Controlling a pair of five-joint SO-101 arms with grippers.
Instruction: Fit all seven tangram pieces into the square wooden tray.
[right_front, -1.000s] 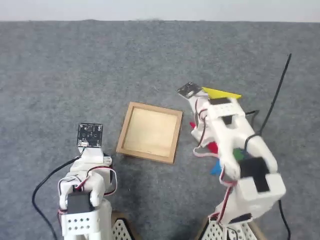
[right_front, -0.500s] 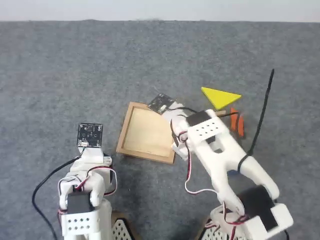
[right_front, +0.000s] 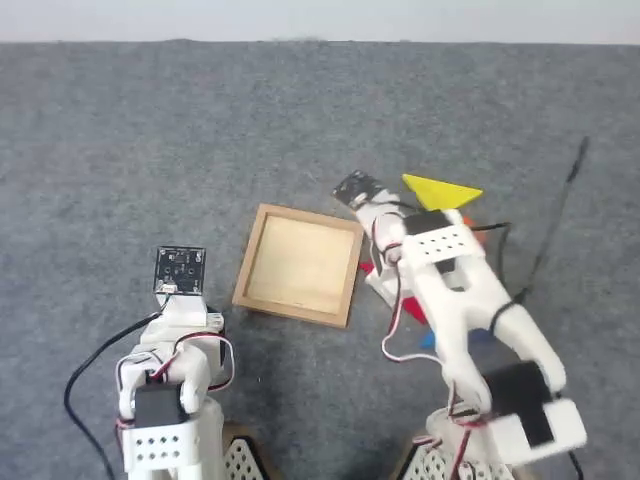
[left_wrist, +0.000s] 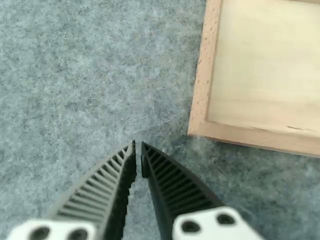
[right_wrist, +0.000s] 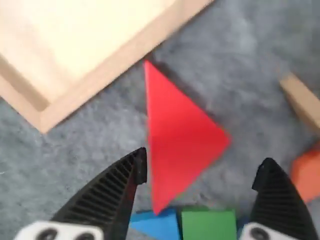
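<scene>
My right end effector (right_wrist: 205, 162) has swung back off the tray (right_wrist: 115, 60) and hangs wide open, empty, the red triangle (right_wrist: 180, 135) right beneath it; no piece placed yet.

Down at the base of my right gripper (right_wrist: 205, 160), the blue piece (right_wrist: 152, 222) and the green piece (right_wrist: 207, 222) are sliced by the picture's edge, so I can't tell their shapes. Just past one finger, an orange piece (right_wrist: 306, 170) and a tan wooden piece (right_wrist: 300, 97) run off the edge too. Ahead, the tray (right_wrist: 115, 65) is cut to one corner. In the high view my own right arm covers most of the red triangle (right_front: 366, 268) and the blue piece. Ahead of my left gripper (left_wrist: 138, 146), the tray is cut off as well.
</scene>
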